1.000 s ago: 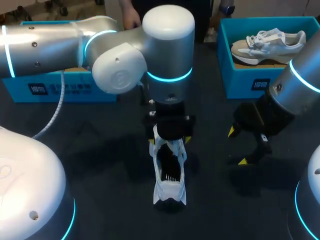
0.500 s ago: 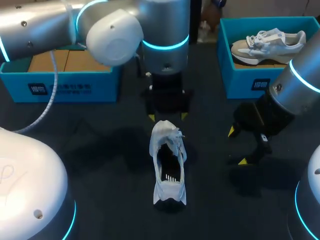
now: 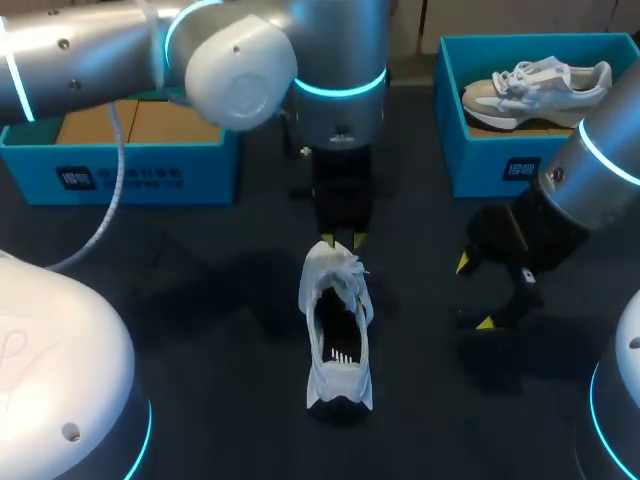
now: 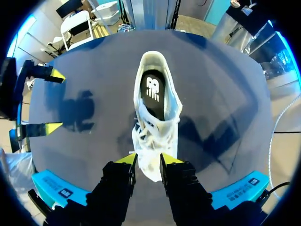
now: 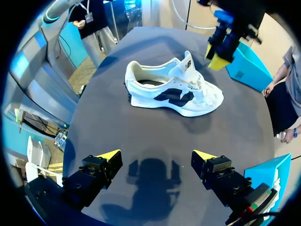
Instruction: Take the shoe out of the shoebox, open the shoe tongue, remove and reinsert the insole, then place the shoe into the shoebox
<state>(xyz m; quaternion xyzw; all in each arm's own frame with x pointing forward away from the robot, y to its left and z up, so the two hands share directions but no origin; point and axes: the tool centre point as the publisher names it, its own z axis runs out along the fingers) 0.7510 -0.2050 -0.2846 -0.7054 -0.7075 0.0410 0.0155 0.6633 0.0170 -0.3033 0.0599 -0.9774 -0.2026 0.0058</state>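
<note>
A white shoe with dark side panels lies on the dark table, toe pointing away from me and its dark insole showing in the opening. My left gripper hangs just over the toe end. Its fingers stand a narrow gap apart above the toe and hold nothing. My right gripper is open to the right of the shoe, a hand's width off. In the right wrist view the shoe lies on its sole ahead of those spread fingertips.
A blue shoebox with a bare cardboard floor stands at the back left. A second blue box at the back right holds another pale shoe. Bare table lies all round the white shoe.
My left gripper has lifted off the shoe's lace area and drawn back toward the toe, and its fingers have narrowed from wide apart. The shoe and the right arm have not moved.
</note>
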